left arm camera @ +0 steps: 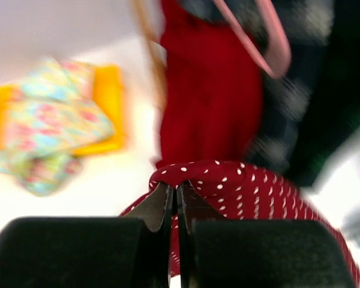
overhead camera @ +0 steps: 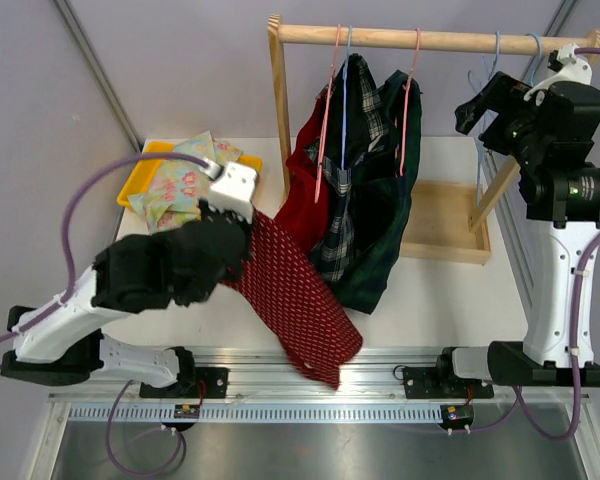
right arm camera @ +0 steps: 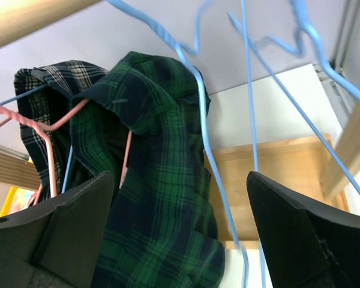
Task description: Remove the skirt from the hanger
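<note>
Left claw: clamped on a fold of the red white-dotted fabric skirt; draw it low, away from the wooden rail.
Right claw: spread wide, empty, among blue wire hangers.
Skirt: trails from your grip over the table.
Unclear: the left wrist view is blurred; the skirt may be snagged on the pink wire hanger.

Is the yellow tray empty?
No, a flowery cloth is piled in the yellow tray and spills over its edge.
</note>
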